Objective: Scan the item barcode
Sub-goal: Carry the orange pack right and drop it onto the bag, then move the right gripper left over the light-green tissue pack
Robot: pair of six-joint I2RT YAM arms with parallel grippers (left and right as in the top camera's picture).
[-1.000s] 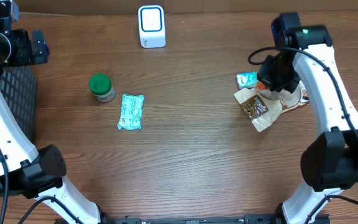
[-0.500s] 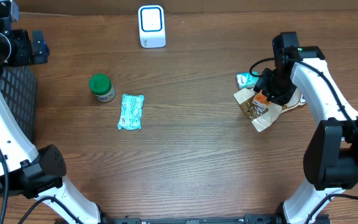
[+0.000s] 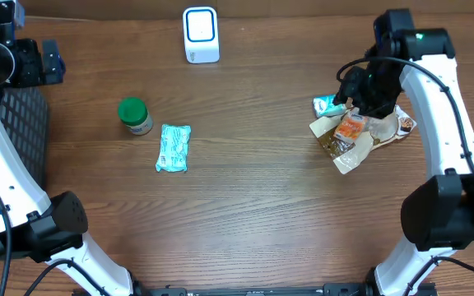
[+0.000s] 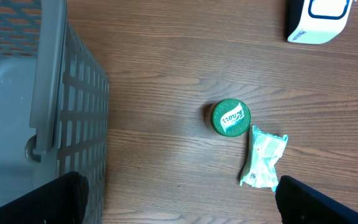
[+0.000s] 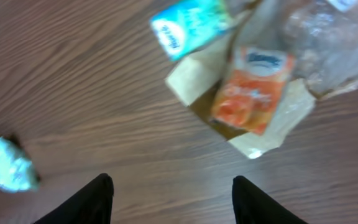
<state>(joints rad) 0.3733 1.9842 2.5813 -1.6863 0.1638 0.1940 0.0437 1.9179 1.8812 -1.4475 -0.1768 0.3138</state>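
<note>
Orange packet (image 3: 350, 128) lies on the heap of pouches (image 3: 346, 159) at the table's (image 3: 253, 205) right, well apart from the white scanner (image 3: 200, 34), under the right gripper's (image 5: 171, 182) parted, empty jaws; left gripper (image 4: 179, 186) also gapes empty.

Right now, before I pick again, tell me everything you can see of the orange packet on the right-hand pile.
The orange packet is a flat, soft-looking film pouch, orange with a white-and-blue patch at one end. It lies skewed on top of a tan packet, one edge by a clear-wrapped item; a teal packet lies apart from it. The right gripper hangs above, jaws open, not touching it. The wrist view is blurred: print unreadable, no barcode visible.
</note>
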